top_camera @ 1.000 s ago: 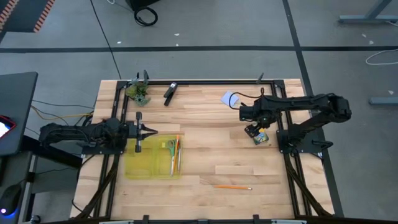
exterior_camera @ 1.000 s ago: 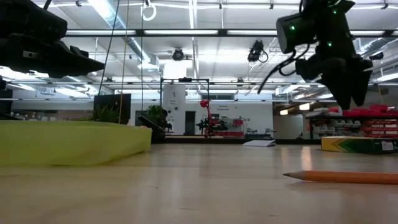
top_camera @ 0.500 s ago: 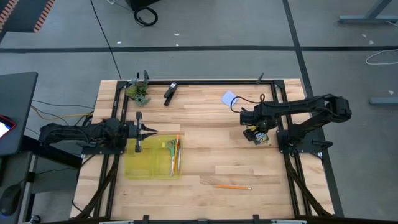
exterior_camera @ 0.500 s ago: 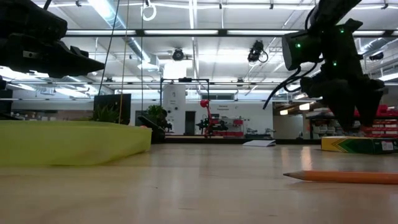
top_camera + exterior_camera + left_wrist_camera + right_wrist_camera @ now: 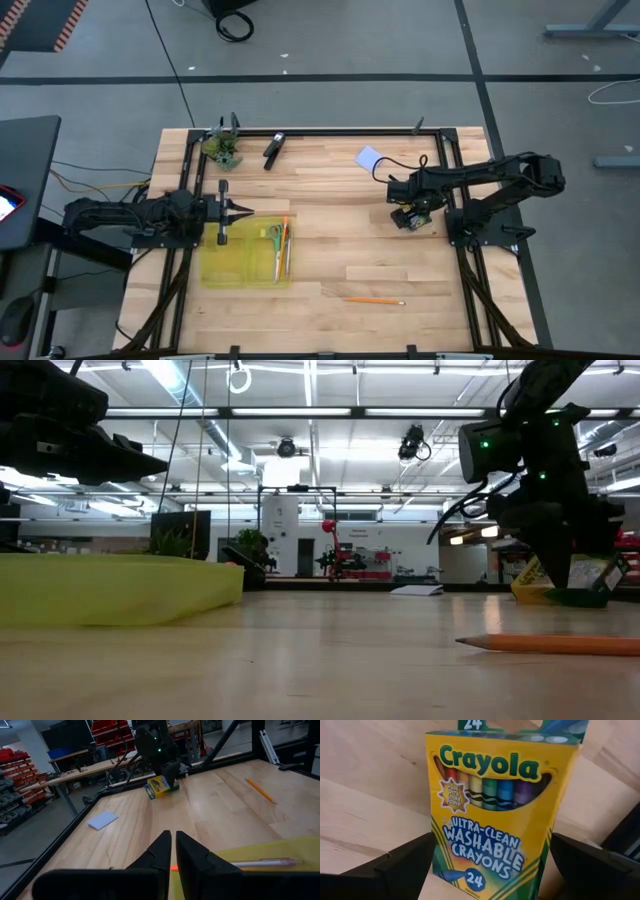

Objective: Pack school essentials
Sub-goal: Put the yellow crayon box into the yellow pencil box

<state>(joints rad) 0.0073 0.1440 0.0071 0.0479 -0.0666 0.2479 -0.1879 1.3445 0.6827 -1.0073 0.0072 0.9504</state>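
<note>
The yellow crayon box (image 5: 495, 815) sits on the wooden table (image 5: 340, 240) toward its three o'clock side, and in the low view one end of it looks tipped up off the wood. We see the right gripper (image 5: 405, 213) come down over it, its two dark fingers (image 5: 400, 865) spread wide with the box between them; we cannot tell whether the pads touch the cardboard. The left wrist view shows the same box (image 5: 161, 786) beneath the right arm's wrist.

Our left gripper (image 5: 172, 851) hangs at the nine o'clock edge of the table, above the twelve o'clock rim of the yellow tray (image 5: 225, 265). Its fingers stand nearly together, a thin gap between them, with nothing held. In the tray lie the green-handled scissors (image 5: 272, 237) and an orange pencil and a pale pen, along its three o'clock side.

A single orange pencil (image 5: 375, 300) lies loose on the table toward five o'clock, well apart from the tray and the box. The pale blue square notepad (image 5: 369, 157) rests near one o'clock, just beyond the right arm. At eleven o'clock we see the green leafy clump (image 5: 224, 150), and beside it the black oblong tool (image 5: 273, 150), lying at a slant.
</note>
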